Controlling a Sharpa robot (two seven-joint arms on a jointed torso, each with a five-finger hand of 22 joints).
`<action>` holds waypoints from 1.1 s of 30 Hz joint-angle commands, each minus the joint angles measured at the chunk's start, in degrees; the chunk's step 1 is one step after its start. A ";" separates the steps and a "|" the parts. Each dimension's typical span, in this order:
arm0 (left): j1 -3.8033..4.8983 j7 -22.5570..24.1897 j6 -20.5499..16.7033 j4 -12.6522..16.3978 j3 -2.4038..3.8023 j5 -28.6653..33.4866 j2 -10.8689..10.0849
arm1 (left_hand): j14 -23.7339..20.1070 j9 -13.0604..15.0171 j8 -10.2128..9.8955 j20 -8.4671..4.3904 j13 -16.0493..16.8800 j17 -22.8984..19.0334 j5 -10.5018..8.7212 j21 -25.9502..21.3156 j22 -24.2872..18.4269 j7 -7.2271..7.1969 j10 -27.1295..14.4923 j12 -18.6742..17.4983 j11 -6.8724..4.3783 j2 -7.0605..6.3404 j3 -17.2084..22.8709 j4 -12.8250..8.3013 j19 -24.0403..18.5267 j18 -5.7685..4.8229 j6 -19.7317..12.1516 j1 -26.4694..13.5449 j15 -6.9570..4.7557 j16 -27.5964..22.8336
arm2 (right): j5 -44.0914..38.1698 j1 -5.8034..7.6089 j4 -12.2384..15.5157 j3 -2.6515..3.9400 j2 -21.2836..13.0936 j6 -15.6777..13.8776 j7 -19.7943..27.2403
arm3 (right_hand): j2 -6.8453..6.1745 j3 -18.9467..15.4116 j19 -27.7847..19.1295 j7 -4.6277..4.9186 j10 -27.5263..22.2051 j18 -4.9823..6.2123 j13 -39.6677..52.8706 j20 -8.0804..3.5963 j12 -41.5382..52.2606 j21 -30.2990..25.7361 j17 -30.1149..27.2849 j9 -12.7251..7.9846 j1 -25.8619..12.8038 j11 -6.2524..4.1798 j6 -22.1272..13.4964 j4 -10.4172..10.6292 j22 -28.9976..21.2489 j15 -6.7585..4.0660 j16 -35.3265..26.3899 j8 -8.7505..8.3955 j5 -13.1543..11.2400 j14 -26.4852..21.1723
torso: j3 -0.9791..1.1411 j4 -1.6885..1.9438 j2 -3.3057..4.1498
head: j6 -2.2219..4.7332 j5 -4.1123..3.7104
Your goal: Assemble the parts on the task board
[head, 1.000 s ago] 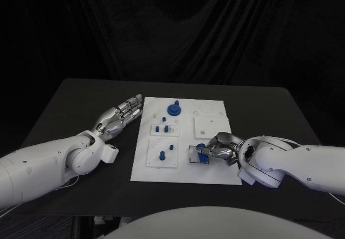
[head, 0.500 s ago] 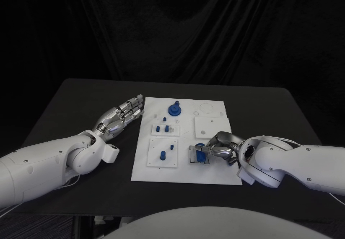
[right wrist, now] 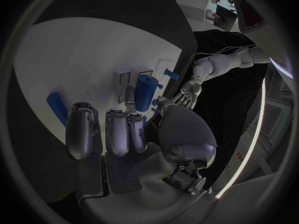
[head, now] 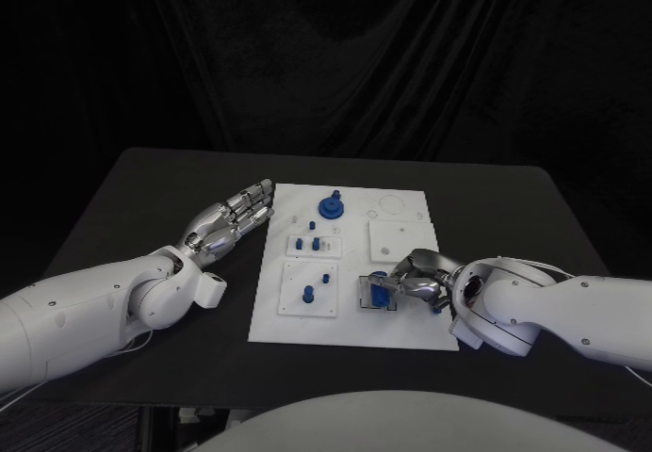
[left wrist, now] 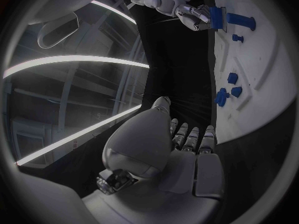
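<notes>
One black table (head: 150, 188) carries one white rectangular task board (head: 347, 330) at its middle, dark surface free on both sides. The left hand (head: 228, 222) hovers beside the board's left edge, fingers spread, holding nothing. The right hand (head: 413, 276) pinches a blue cylindrical part (head: 379, 291) at the board's near-right holder.

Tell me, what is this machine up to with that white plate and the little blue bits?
It is fitting small blue parts into a white task board on the black table. The right hand is at the board's near right corner, fingers around a blue cylinder at a slot there. The left hand is held open above the table beside the board's left edge, holding nothing. Other blue parts, such as a knob at the far end, already sit on the board.
</notes>
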 commanded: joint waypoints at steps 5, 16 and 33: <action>-0.14 0.45 0.98 -0.07 0.05 0.00 0.18 | 0.18 0.06 0.34 0.30 0.04 -0.09 -0.47 -0.07 0.04 0.48 -0.17 0.04 -0.09 -0.14 0.37 0.00 0.03 0.69 0.17 0.47 0.47 -0.21 | -0.82 0.06 0.28 0.01 -0.15 -2.72 3.06 | 1.20 -1.85 1.69 -0.48 6.08 0.23 15.08 0.02 0.15 0.34 3.56 1.40 -0.78 -0.26 1.21 0.02 11.79 -0.03 0.29 2.25 -0.80 4.13 | 0.01 0.01 0.02 | 0.00 0.14; -0.20 0.28 1.14 -0.20 0.05 0.00 0.22 | 0.18 0.05 0.33 0.37 0.04 -0.09 -0.65 -0.07 0.03 0.55 -0.18 0.02 -0.11 -0.12 0.40 0.05 0.03 0.67 0.17 0.41 0.54 -0.21 | -0.83 0.06 0.32 0.00 -0.44 -3.18 4.05 | 2.98 -5.52 1.87 -1.60 6.08 0.15 15.08 -0.81 0.15 0.57 3.81 8.98 1.12 -1.29 -0.97 -0.09 11.89 -0.91 0.55 10.26 0.07 4.17 | 0.00 -0.01 0.03 | 0.00 0.42; -0.25 0.26 1.19 -0.28 0.05 0.00 0.22 | 0.18 0.06 0.34 0.40 0.04 -0.09 -0.73 -0.07 0.03 0.59 -0.19 0.04 -0.12 -0.12 0.43 0.06 0.03 0.66 0.26 0.39 0.57 -0.21 | -3.08 0.06 0.41 0.00 -1.37 0.70 2.95 | 2.03 -6.45 1.94 -2.11 6.08 0.10 15.08 -1.25 0.15 0.72 3.83 14.46 11.26 -1.77 -3.72 -3.51 11.96 -1.32 0.66 15.25 3.79 4.16 | 0.00 0.00 0.02 | 0.00 0.35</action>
